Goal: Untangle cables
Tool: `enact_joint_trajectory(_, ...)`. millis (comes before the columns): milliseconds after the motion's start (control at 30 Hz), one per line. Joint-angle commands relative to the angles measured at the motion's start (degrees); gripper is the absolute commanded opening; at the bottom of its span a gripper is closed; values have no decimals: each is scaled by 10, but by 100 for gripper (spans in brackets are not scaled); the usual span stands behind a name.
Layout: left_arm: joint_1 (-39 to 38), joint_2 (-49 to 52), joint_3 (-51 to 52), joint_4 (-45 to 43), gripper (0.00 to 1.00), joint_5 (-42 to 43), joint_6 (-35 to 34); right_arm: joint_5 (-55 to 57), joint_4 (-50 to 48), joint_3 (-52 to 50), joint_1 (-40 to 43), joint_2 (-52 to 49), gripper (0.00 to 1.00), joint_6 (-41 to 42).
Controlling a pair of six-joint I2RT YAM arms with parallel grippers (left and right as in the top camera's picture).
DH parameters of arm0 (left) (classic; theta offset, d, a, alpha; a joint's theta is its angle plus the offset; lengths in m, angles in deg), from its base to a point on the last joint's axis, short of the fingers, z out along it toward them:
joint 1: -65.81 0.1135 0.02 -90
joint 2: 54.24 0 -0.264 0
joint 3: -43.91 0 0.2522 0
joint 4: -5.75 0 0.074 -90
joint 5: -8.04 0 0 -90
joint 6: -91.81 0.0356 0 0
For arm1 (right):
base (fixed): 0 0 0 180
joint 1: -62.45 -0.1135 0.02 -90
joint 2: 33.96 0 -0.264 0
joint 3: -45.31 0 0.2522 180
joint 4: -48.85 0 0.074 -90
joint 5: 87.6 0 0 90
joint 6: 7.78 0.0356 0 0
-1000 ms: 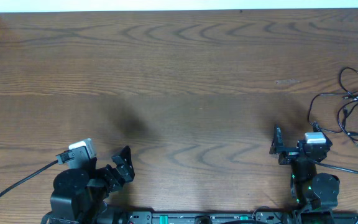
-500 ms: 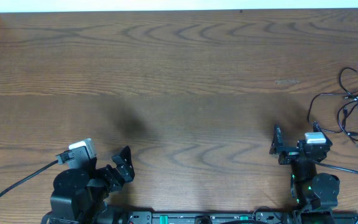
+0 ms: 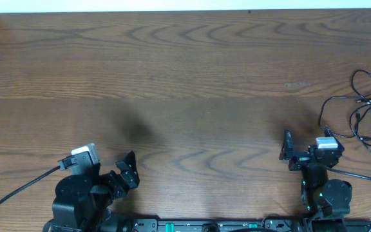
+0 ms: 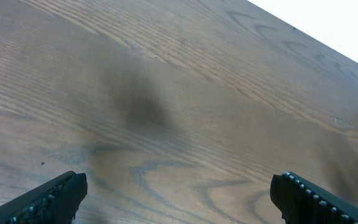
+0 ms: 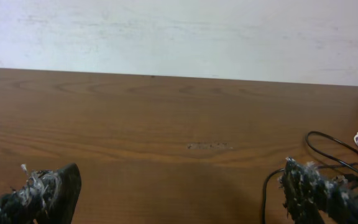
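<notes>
Cables [image 3: 364, 103] tangled, right table [image 3: 185, 84] edge; axis unclear.

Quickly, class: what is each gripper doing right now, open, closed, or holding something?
Left gripper: open, holding nothing.
Right gripper: open, holding nothing.

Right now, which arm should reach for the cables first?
Right. The cables lie at the table's right edge, just past the open right gripper; the left gripper sits far across the table.
</notes>
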State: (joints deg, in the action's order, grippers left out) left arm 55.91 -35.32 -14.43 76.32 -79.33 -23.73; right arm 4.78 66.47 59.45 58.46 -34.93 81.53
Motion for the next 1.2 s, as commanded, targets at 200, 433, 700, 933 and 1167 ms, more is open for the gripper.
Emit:
enact_joint_trajectory(200, 27, -23, 35, -25, 99, -34, 22, 3, 2, 0, 3, 0, 99, -7)
enact_joint_trajectory(433, 70, -103, 157, -194, 99, -31, 49, 3, 2, 0, 3, 0, 99, -7)
enact_joint_trajectory(700, 96, -168, 300, -435, 99, 11, 70, 3, 2, 0, 3, 0, 99, -7)
enact_joint_trajectory(933, 96, -188, 386, -609, 99, 12, 103, 3, 2, 0, 3, 0, 99, -7)
enact_joint_trajectory(1167, 96, -188, 411, -649, 99, 12, 135, 3, 2, 0, 3, 0, 99, -7)
